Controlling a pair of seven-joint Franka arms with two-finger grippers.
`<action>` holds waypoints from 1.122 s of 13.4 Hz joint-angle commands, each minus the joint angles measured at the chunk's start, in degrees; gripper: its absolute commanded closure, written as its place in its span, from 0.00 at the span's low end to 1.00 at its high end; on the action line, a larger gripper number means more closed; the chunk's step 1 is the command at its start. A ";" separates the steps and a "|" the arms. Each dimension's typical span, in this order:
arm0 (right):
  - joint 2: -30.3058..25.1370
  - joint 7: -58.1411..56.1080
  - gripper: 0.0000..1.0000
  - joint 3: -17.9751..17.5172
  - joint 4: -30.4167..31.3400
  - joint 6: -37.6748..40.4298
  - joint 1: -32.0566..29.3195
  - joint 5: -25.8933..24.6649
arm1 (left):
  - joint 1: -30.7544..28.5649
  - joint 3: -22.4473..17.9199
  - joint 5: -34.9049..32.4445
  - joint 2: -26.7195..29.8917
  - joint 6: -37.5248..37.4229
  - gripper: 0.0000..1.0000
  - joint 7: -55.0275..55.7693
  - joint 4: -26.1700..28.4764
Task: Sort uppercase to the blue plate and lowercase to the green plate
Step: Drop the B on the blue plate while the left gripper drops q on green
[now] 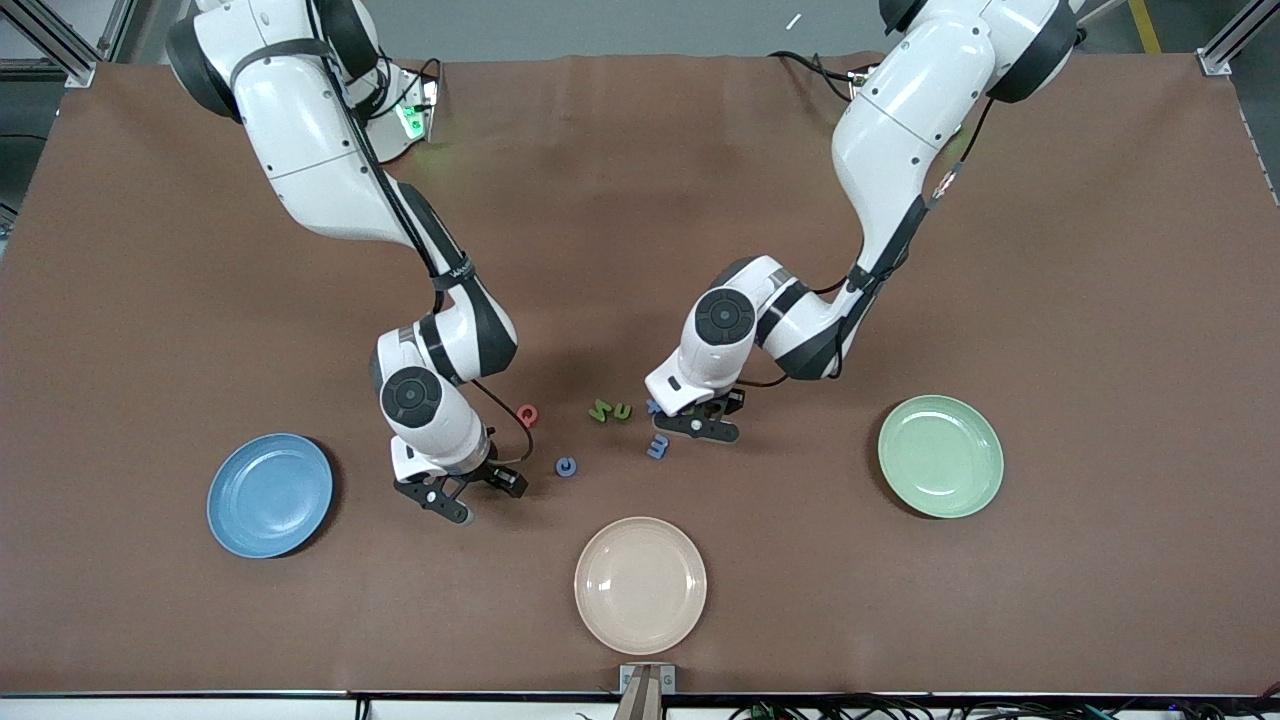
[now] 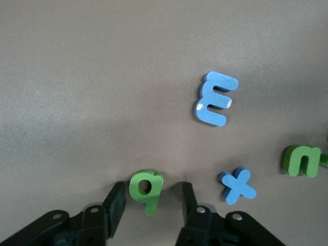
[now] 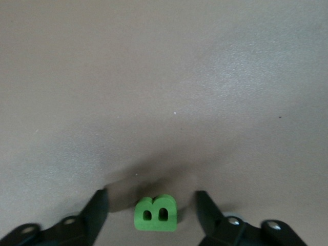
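Grippers both spread, we note: left gripper (image 2: pixel 149 205) low over the table, green b (image 2: pixel 146 188) lying between its fingers; right gripper (image 3: pixel 152 207) likewise flanks green B (image 3: pixel 156 213), untouched.

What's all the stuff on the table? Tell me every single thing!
blue plate: one, blue, toward the right arm's end of the table.
green plate: one, pale green, toward the left arm's end.
beige plate: one, beige, nearest the front camera.
big B: one, green, on the table between the fingers of the right pincer.
small b: one, green, on the table between the fingers of the left pincer.
other letters: six, mid-table: pink-red Q, blue ring, green zigzag, green n, blue x, blue m.
table: one, brown.
right pincer: one, black, open, low around big B.
left pincer: one, black, open, low around small b.
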State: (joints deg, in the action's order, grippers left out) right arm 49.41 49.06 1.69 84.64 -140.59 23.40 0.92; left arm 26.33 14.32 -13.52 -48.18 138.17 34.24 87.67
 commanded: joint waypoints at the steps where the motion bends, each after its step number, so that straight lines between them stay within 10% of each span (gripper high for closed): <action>1: -0.27 0.51 0.52 -0.29 0.09 1.28 -0.19 -0.74 | 0.57 -0.52 -1.50 -1.04 0.61 0.72 -0.40 -1.45; 3: -0.54 0.16 0.61 -0.29 -0.08 3.02 -0.37 -0.83 | 0.22 -0.52 -1.68 -0.78 0.52 0.99 0.13 -1.45; 9: -1.06 -1.41 0.89 -0.38 -1.92 6.62 -1.33 -0.57 | -9.08 -1.49 -2.21 7.04 -4.65 0.99 -1.45 0.75; 12: -1.24 -19.72 0.92 -0.73 -12.18 23.65 -9.31 0.13 | -16.63 -1.49 -2.82 8.45 -6.68 0.99 -4.07 1.19; 15: -1.51 -36.17 0.92 -0.47 -13.36 25.01 -15.20 -0.21 | -21.57 -1.40 -3.44 8.98 -6.77 0.99 -9.44 1.01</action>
State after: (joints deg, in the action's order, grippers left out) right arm 48.06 21.39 2.39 71.67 -116.41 11.94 0.99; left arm 6.82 12.32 -15.70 -40.82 131.70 26.55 87.04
